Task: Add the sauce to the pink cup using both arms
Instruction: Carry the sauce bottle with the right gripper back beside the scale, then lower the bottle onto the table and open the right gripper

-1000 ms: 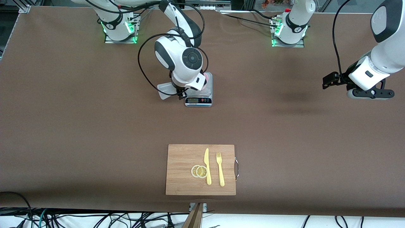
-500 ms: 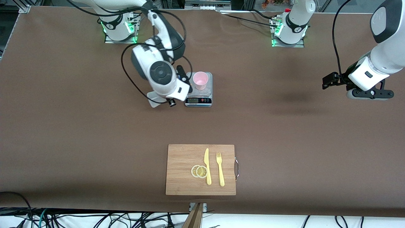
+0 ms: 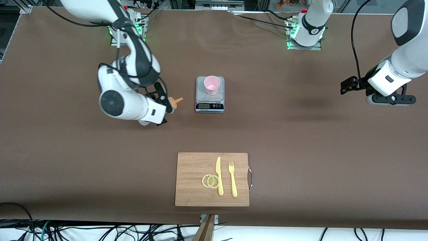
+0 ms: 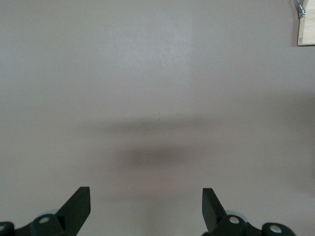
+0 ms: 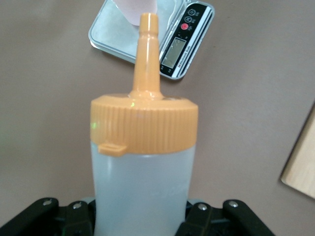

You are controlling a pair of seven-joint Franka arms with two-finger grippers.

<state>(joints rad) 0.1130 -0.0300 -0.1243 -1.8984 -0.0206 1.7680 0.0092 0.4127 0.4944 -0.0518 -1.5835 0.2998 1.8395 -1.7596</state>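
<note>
Overhead, only the orange nozzle shows; the right wrist view reveals the right gripper [image 5: 142, 216] clamped on the sauce [image 5: 143, 162], off the scale [image 3: 209, 94] bearing the pink cup [image 3: 212, 84]. Left gripper [image 4: 146, 209] hangs spread over bare bench [image 4: 147, 73].

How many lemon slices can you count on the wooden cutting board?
2: one lemon slice and a second slice overlapping it, both on the cutting board beside the yellow knife. More beneath them cannot be ruled out.
</note>
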